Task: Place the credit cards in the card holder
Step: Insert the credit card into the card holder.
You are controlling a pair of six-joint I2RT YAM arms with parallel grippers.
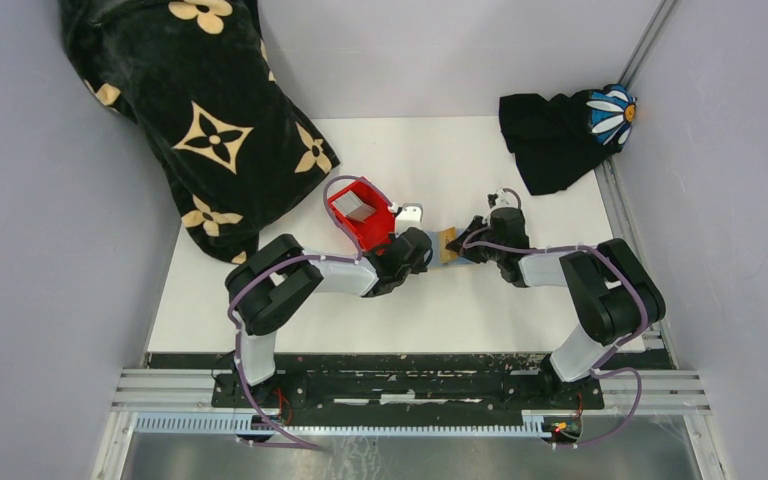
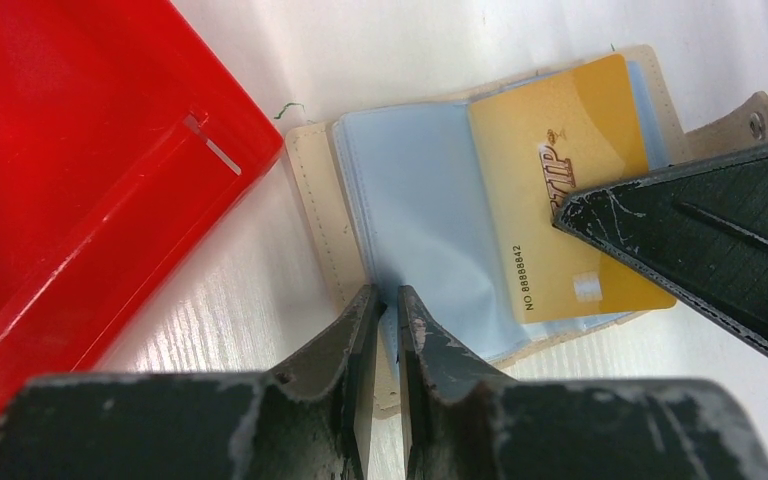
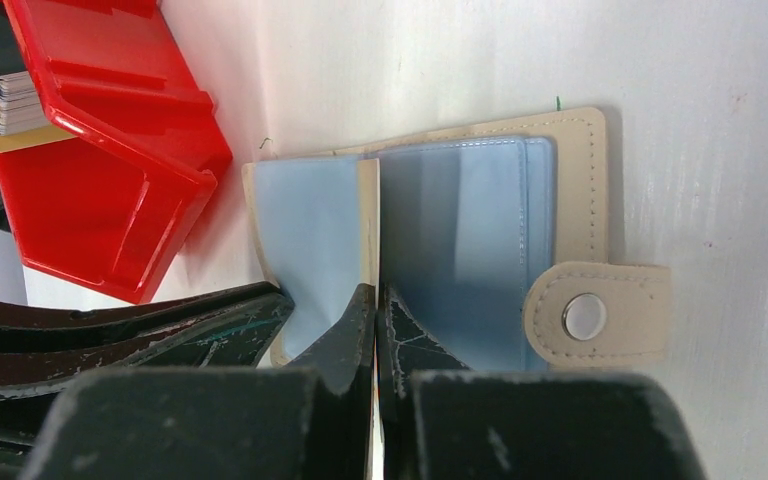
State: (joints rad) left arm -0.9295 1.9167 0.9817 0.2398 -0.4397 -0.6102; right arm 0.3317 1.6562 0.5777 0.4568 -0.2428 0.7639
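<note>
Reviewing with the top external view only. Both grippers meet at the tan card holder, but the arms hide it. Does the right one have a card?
Observer: Yes. The left wrist view shows the right gripper shut on a gold card printed VIP, held over the open card holder.
Operator: And what is the left gripper doing there?
Observer: The left gripper has its tips pinched on a pale blue plastic sleeve at the holder's near edge.
</note>
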